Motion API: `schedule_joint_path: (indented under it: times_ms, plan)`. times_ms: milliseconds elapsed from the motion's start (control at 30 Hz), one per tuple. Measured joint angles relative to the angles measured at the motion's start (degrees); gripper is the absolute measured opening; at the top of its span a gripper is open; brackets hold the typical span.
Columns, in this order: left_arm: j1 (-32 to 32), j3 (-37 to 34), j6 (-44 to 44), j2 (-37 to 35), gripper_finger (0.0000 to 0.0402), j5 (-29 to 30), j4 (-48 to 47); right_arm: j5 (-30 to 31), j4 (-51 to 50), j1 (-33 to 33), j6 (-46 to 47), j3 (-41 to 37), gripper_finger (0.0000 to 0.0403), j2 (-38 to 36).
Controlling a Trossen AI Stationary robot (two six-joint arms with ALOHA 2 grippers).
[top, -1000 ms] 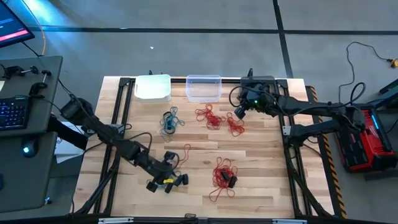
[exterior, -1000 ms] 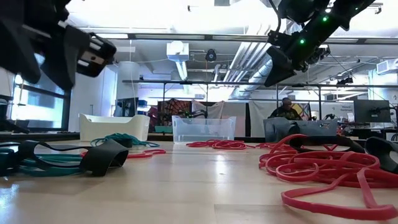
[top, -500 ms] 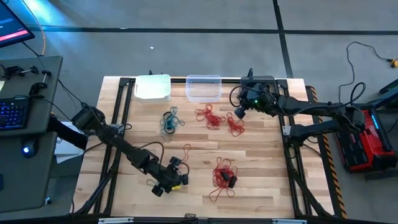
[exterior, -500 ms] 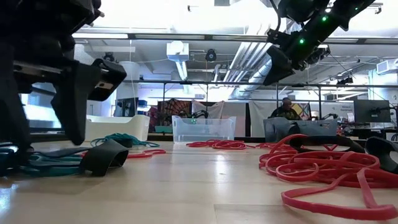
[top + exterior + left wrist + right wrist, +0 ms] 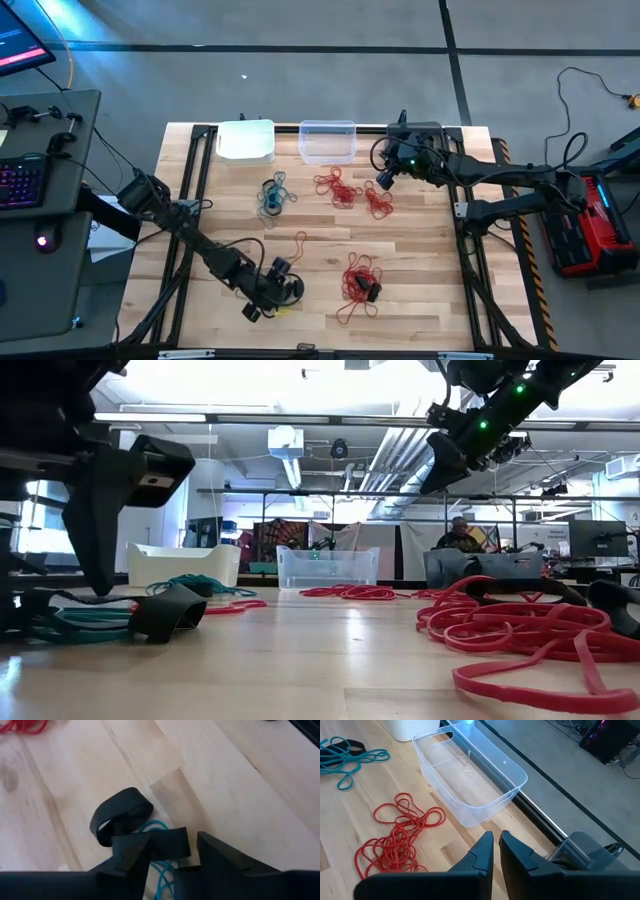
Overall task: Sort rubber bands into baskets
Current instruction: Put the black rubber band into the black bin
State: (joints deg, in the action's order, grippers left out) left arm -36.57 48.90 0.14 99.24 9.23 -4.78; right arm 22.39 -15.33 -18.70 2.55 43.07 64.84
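My left gripper (image 5: 172,852) is spread open right over a wide black band (image 5: 121,815) and a teal band (image 5: 159,870) below my fingertips. I should drop straight, pinch one only, then lift. My right gripper (image 5: 496,845), clenched empty, hovers near the clear basket (image 5: 470,775).

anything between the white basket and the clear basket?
Nothing. In the high view only a bare strip of table separates the white basket from the clear basket.

L gripper (image 5: 275,292) low beside red bands (image 5: 361,280).
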Motion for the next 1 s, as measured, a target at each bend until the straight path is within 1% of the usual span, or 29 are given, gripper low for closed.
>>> schedule_joint_path:
  times_ms: [100, 300, 367, 567, 700, 867, 1000]
  plan:
    - [0.01, 0.0, -0.02, 0.02, 0.0121, 0.14, -0.3, 0.0, 0.02, 0.0, 0.0, 0.0, 0.0021, 0.0]
    - [0.01, 0.0, 0.0, 0.02, 0.0028, 1.66, -1.61, 0.0, 0.02, 0.0, -0.64, 0.0, 0.0021, 0.0]
    - [0.01, 0.0, -0.3, 0.02, 0.0008, 1.64, -2.54, 0.0, 0.02, 0.0, -0.68, 0.0, 0.0021, 0.0]
    - [0.23, 1.46, -2.2, -1.83, 0.0003, 1.98, -5.9, -0.07, 0.0, 0.0, -1.18, 0.0, 0.0021, 0.0]
    - [0.78, 2.25, -4.23, -5.61, 0.0001, 3.49, -9.07, -1.89, -0.02, 0.06, -1.35, 0.0, 0.0021, 0.02]
    - [3.12, 2.1, -10.79, -12.07, 0.0001, 6.3, -11.08, -5.73, -0.66, 1.55, -1.53, 0.0, 0.0021, 0.02]
    - [6.39, 0.32, -14.57, -16.03, 0.0001, 7.89, -7.73, -8.19, -0.64, 4.55, -2.62, 0.0, 0.0021, 0.02]
